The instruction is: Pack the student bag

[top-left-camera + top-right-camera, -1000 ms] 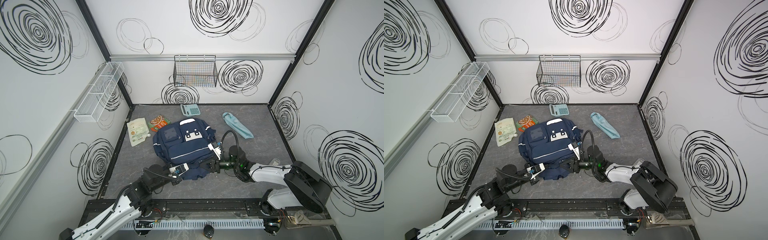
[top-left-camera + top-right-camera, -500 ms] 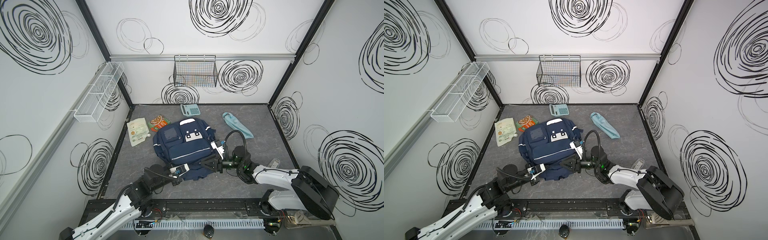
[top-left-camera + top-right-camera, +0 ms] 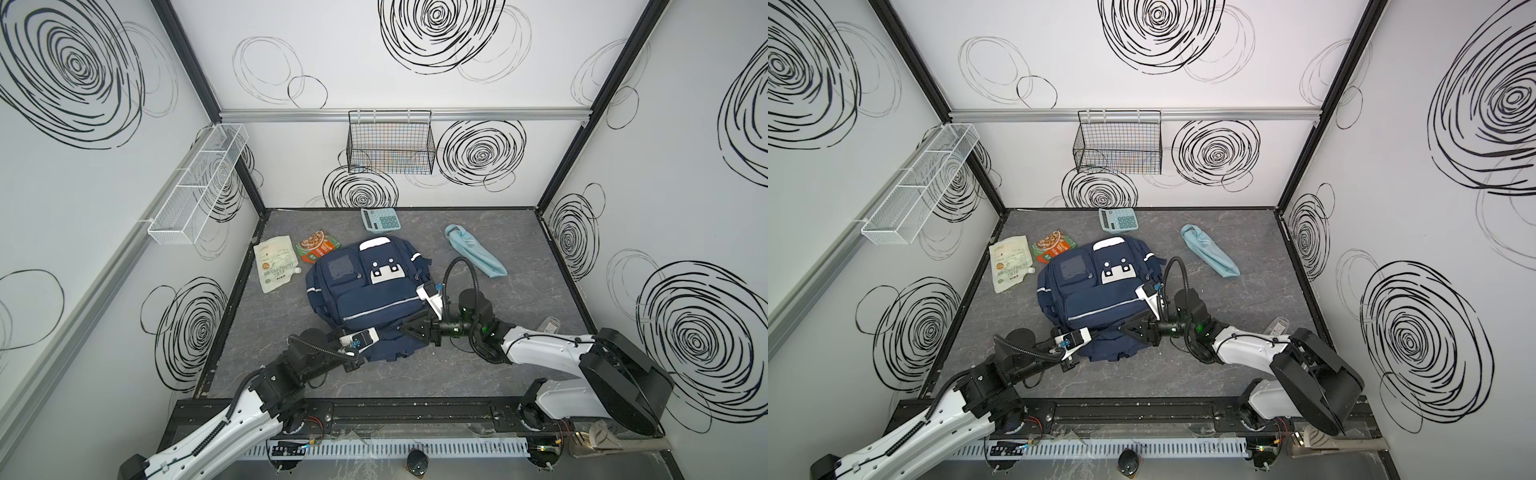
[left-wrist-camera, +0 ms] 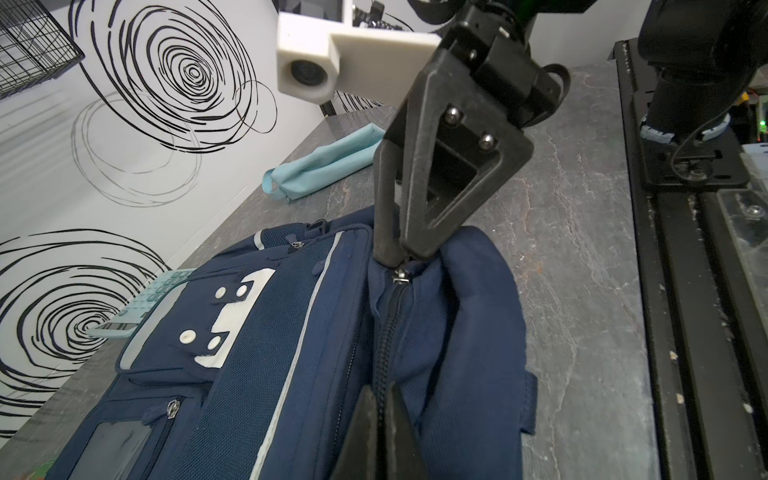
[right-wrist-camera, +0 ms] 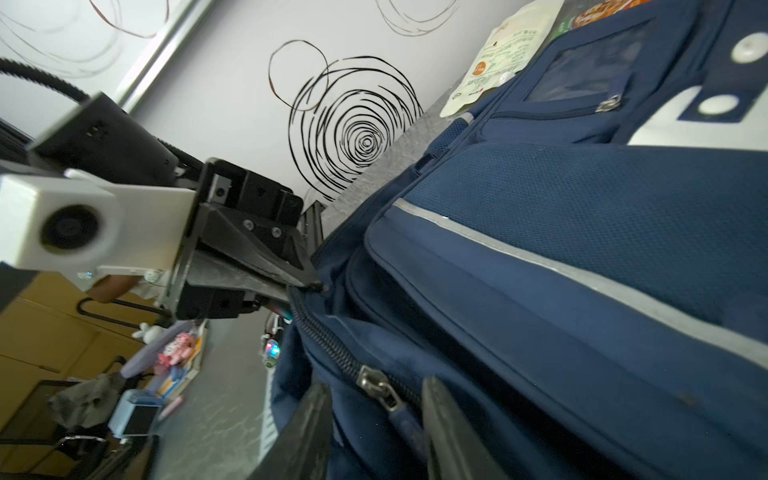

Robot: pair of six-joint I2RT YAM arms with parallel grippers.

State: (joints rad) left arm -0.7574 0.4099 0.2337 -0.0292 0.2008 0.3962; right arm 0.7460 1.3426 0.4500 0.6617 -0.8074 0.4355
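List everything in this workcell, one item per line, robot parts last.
navy blue fabric backpack: one, navy, table centre
light blue folded umbrella: one, pale blue, right rear
teal desk calculator: one, teal, rear centre
cream spouted pouch: one, cream, left of backpack
orange-green food packet: one, orange-green, between pouch and backpack
black wire basket: one, black, rear wall
white mesh rack: one, white, left wall
grey marbled tabletop: one, grey, beneath all
left gripper: one, black, shut on backpack's zip seam
right gripper: one, black, open around backpack's zip pull
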